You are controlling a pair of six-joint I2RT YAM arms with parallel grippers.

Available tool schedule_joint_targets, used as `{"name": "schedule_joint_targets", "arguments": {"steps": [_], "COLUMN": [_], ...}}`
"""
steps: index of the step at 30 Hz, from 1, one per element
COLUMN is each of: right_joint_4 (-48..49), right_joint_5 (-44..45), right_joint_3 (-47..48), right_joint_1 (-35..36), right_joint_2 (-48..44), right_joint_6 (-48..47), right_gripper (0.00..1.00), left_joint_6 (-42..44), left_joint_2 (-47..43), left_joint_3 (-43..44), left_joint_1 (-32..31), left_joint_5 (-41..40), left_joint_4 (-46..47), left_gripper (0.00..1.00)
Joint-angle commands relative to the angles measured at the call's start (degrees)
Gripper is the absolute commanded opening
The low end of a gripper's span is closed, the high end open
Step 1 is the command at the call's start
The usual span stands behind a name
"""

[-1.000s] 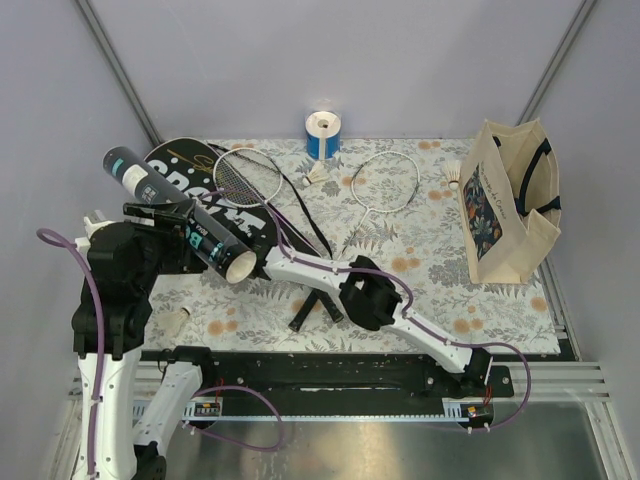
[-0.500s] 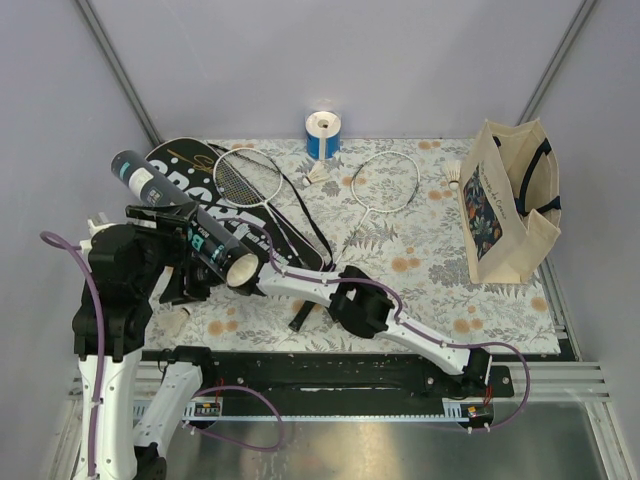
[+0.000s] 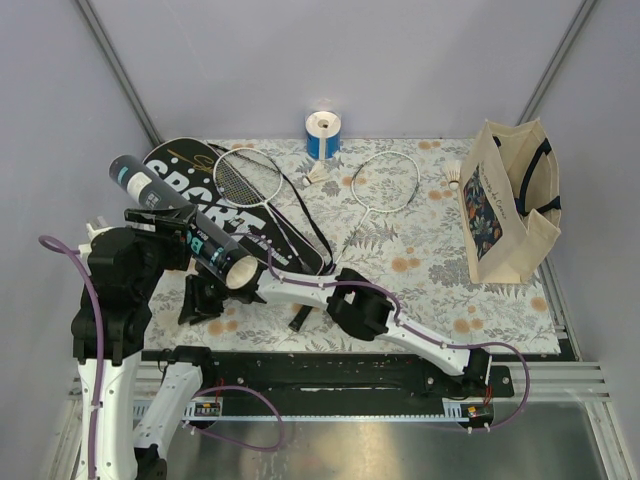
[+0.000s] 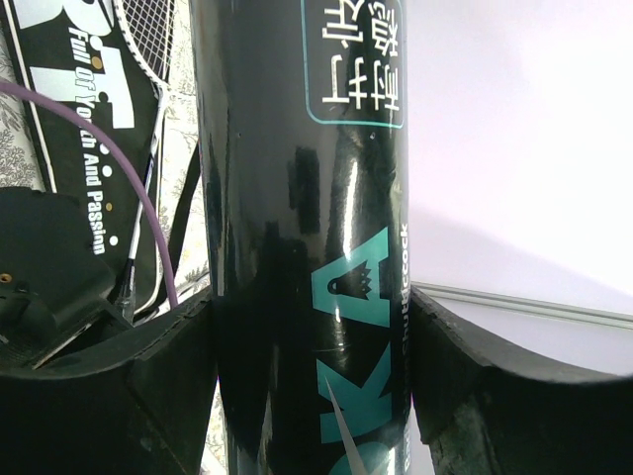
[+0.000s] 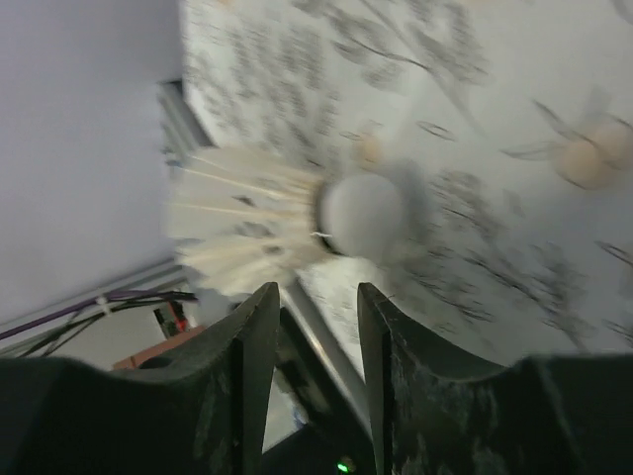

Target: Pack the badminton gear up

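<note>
Black tube, upper left of the overhead view, sits slantwise in your left gripper, open mouth facing lower right; your right gripper reaches low at the lower left, just below that mouth; the racket cover lies flat behind them; the step in hand is judged to be loading shuttlecocks into the tube.

Left wrist view: both fingers press the tube's sides, so that pincer is clamped on it.

Right wrist view, blurred: jaws stand apart with nothing between them; a shuttlecock lies on the floral cloth just past the tips, at centre left; next, you should advance until the jaws straddle it, close gently, then lift it to the mouth.
</note>
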Motion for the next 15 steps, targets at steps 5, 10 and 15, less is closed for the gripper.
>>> {"name": "schedule_joint_targets", "arguments": {"steps": [5, 10, 15], "right_joint_4": [-7.6, -3.3, 13.9], "right_joint_5": [0.5, 8.0, 5.4], "right_joint_3": [-14.6, -31.8, -38.1], "right_joint_1": [-0.7, -0.9, -1.7], "right_joint_2": [-14.3, -24.2, -27.1], "right_joint_6": [-12.4, -16.5, -12.4], "right_gripper": [0.44, 0.32, 0.37], "left_joint_6": [-0.1, -0.2, -0.1], "left_joint_2": [-0.1, 0.0, 0.4], "left_joint_3": [0.4, 0.0, 0.1], "left_joint_1": [0.1, 0.1, 0.1], "left_joint_5": [-2.4, -3.1, -3.5], "left_joint_4": [3.5, 3.4, 3.4], "left_gripper": [0.18, 0.18, 0.18]}}
